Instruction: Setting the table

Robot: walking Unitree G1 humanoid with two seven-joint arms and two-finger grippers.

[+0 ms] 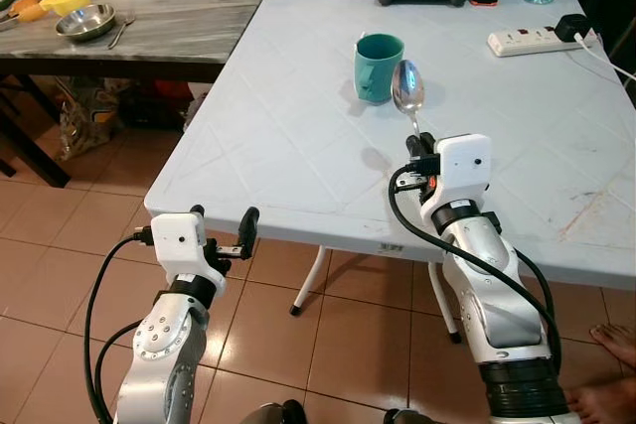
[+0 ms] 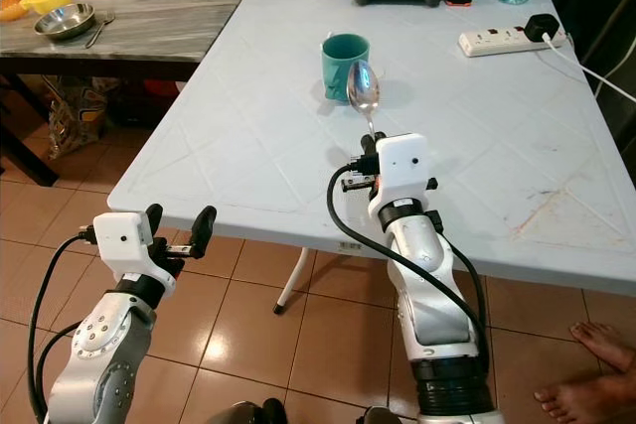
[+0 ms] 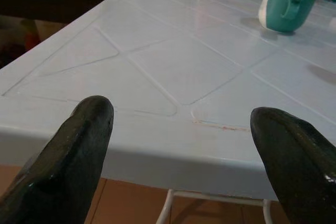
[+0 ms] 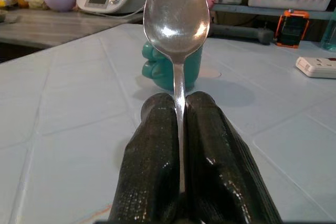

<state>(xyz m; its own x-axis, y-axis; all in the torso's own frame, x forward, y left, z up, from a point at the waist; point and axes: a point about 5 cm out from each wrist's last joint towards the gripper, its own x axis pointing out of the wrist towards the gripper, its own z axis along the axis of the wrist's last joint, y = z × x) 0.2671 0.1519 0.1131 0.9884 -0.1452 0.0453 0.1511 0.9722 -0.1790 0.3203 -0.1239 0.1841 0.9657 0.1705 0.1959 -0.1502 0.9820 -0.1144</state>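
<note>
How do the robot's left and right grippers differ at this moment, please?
The right gripper is shut on the handle of a spoon, while the left gripper is open and holds nothing. The right gripper is over the white table, its spoon's bowl pointing towards the teal mug; the left gripper sits lower, at the table's near edge. Both have two black fingers on a silver arm.

The spoon (image 4: 177, 22) handle's lower end is hidden between the closed right gripper (image 4: 181, 109) jaws.
</note>
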